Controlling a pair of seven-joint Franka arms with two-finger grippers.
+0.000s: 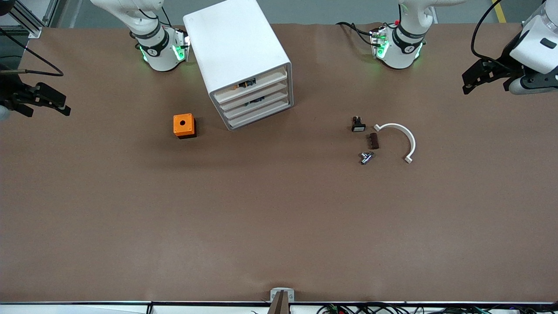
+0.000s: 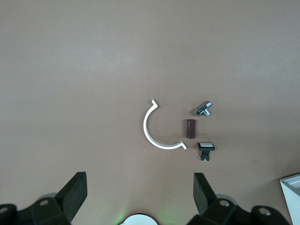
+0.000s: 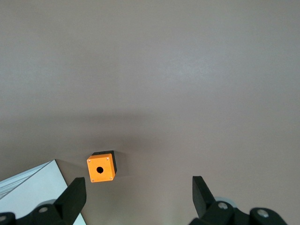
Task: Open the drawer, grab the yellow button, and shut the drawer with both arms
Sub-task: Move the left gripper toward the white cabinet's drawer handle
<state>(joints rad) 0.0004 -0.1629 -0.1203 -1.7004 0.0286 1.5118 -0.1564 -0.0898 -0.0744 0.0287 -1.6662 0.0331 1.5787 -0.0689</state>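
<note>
Fingers on both grippers are spreading wide: the left gripper (image 1: 484,77) is hanging over its end of the table, the right gripper (image 1: 43,102) over the other end. The drawer (image 1: 252,84), topmost in the white cabinet (image 1: 237,48), is sitting shut, the button (image 1: 236,87) showing faintly orange inside. One arm should be bracing the cabinet while the other is pulling straight out.

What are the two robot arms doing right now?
Nothing is being handled yet. The left claw and right claw both hang open over opposite ends of the brown table. The top white plastic drawer of the white boxy cabinet is shut. An orange cube with a round hole sits beside the cabinet.
</note>
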